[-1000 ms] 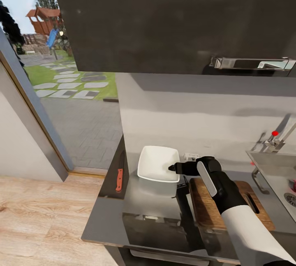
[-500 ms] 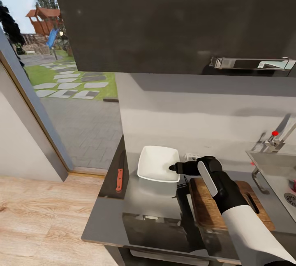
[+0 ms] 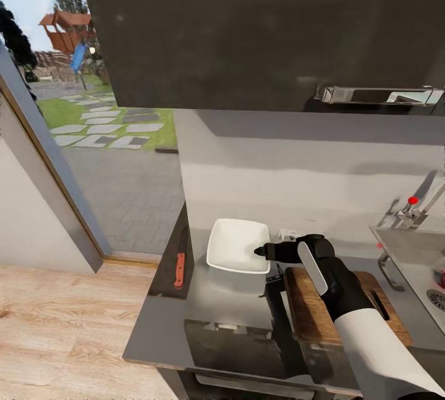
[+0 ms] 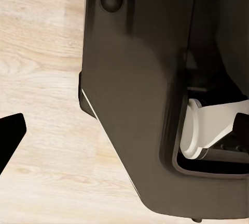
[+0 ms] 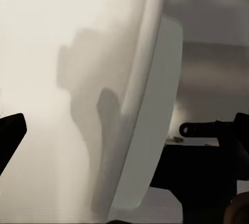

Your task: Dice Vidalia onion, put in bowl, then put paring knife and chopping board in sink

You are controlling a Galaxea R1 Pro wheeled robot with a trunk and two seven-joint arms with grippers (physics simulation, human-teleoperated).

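The white bowl point(image 3: 235, 244) sits on the glossy dark countertop point(image 3: 216, 307). My right gripper point(image 3: 260, 252) hovers at the bowl's right rim; in the right wrist view this gripper point(image 5: 124, 130) is open, its fingers spread either side of the bowl's wall point(image 5: 150, 120). The chopping board point(image 3: 309, 316) lies to the right of the bowl, partly under my right forearm. The paring knife point(image 3: 180, 262), red-orange handle nearest me, lies along the countertop's left edge. The sink point(image 3: 411, 258) is at the far right, with a pinkish bit of the Vidalia onion point(image 3: 440, 276) at the frame edge. My left gripper point(image 4: 124, 130) hangs open over the wood floor.
The tap point(image 3: 423, 199) with its red knob point(image 3: 413, 200) stands behind the sink. A dark wall cabinet point(image 3: 259, 29) hangs overhead. A small whitish object point(image 3: 286, 235) lies behind the right gripper. Left of the counter are a glass door and the wood floor point(image 3: 62, 326).
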